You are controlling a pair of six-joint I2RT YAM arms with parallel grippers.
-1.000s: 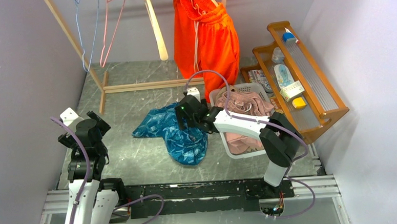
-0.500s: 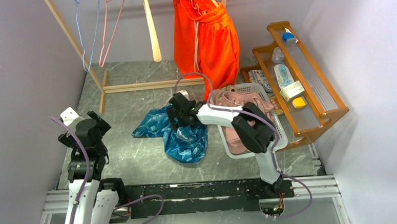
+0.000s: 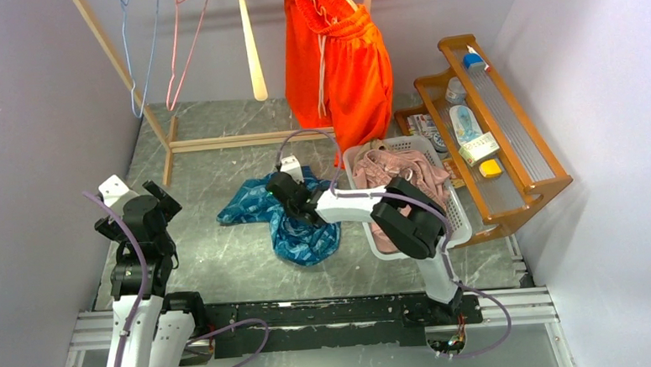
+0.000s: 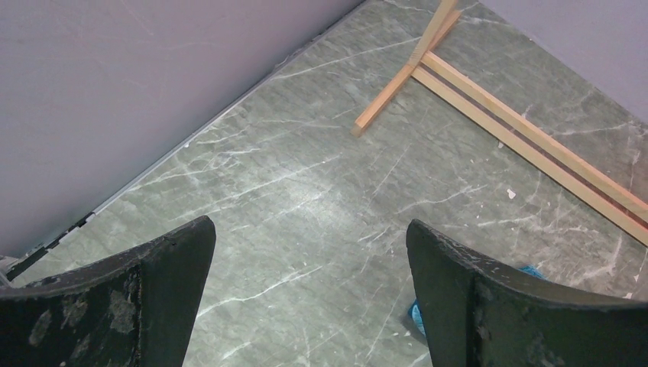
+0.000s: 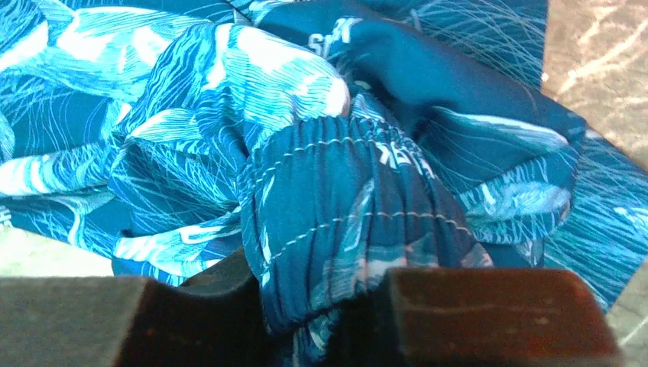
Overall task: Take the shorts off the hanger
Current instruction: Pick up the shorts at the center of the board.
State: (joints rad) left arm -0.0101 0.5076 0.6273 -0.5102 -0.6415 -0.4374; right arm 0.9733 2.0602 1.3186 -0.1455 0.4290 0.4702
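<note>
"While the right gripper (image 5: 321, 306) pinches a bunched waistband fold of the blue leafy shorts (image 3: 312, 235) on the table (image 3: 217, 265), might they slip?"

"Possibly; it's a small bite. Left gripper (image 4: 309, 298) gapes idle; orange shorts (image 3: 337, 65) hang from the wooden rack (image 3: 244, 140)."

1. Orange shorts (image 3: 337, 65), behind the basket (image 3: 404, 143): top cut off by the upper edge.
2. Blue shorts (image 3: 308, 235), left of the basket: middle hidden under the right gripper (image 3: 285, 198).
3. Shelf items (image 3: 466, 126), right of the basket: too small to identify.
</note>
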